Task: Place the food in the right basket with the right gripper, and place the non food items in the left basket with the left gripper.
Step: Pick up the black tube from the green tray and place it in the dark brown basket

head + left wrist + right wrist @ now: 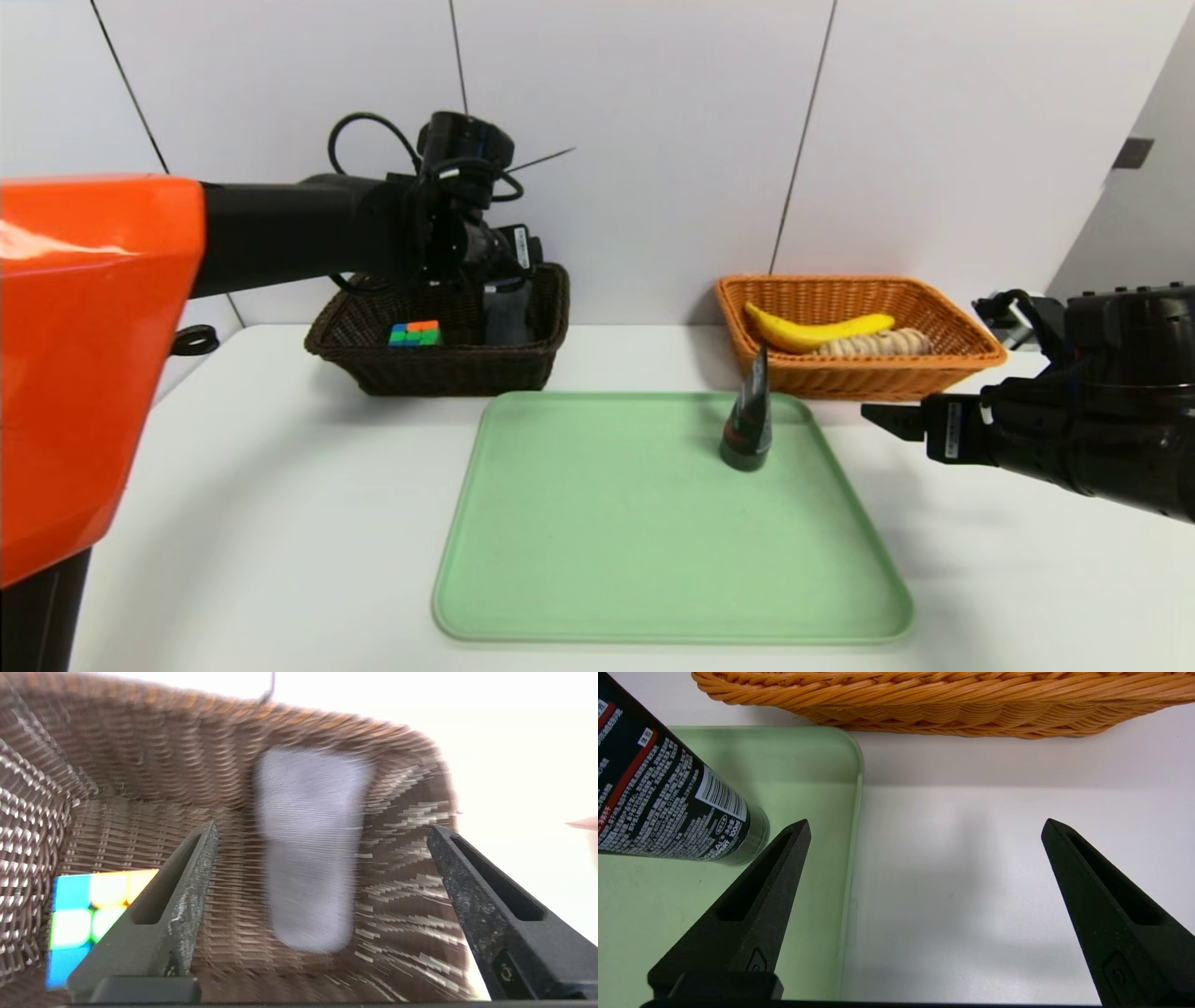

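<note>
Left gripper (322,830) over dark wicker basket (439,369), fingers spread wide, grey object (310,849) and Rubik's cube (414,333) inside. Right gripper (924,828) spread open beside green tray (653,560); black tube (748,420) upright there. Banana (817,331) in orange basket (859,378).

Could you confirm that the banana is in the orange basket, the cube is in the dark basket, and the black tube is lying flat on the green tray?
Not quite: the black tube stands upright on its cap on the green tray, as the head view shows. The banana is in the orange basket and the cube in the dark basket.
</note>
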